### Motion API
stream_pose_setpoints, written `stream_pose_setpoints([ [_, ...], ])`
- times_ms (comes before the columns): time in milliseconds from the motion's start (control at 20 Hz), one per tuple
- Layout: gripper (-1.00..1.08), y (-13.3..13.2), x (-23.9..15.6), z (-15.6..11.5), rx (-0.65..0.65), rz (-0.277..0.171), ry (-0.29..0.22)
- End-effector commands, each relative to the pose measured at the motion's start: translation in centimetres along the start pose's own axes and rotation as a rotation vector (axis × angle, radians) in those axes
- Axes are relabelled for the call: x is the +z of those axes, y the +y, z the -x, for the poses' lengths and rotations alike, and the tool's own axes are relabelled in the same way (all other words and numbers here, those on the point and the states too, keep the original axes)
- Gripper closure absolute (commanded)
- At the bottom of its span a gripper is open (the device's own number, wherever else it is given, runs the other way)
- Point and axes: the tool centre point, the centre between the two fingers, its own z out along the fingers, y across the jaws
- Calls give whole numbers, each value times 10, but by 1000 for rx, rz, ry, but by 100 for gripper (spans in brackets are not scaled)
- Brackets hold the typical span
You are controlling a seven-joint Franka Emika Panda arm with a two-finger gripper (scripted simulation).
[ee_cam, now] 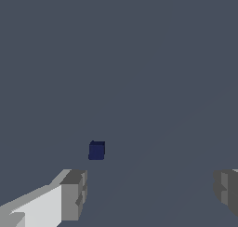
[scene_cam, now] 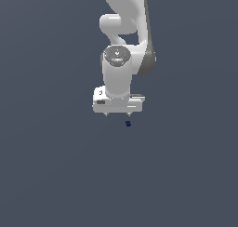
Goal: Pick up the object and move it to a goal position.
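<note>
Here I am, arm [scene_cam: 122, 44] hanging straight down over the flat grey counter [scene_cam: 51, 175], wrist pointed at the surface. My jaws [scene_cam: 117, 113] are spread wide and holding nothing: in the wrist view one finger [ee_cam: 73, 195] shows at one side of the frame and the other finger [ee_cam: 227, 190] sits right at the opposite edge, with a broad stretch of bare counter between them.

And there's the object [scene_cam: 128, 123], a tiny dark navy block, far smaller than my hand. In the exterior view it sits just below my fingertips, a touch toward that view's right, under the finger on that side rather than centred beneath me. I'm close to it but not touching; grey shows between the tips and the block.

From the wrist the object [ee_cam: 96, 150] looks like a small squarish cube, lying clear of the fingers, nearer to the one with the pale body behind it than to the other.
</note>
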Motion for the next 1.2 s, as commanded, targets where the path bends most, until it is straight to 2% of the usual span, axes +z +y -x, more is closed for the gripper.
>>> stream_pose_setpoints([
  [0, -92, 0, 0, 0, 0, 0, 0],
  [500, -92, -2, 9, 9, -9, -27, -34],
  [850, -92, -2, 11, 8, -32, -24, -31],
  [1150, -92, -4, 16, 9, -109, -19, -28],
])
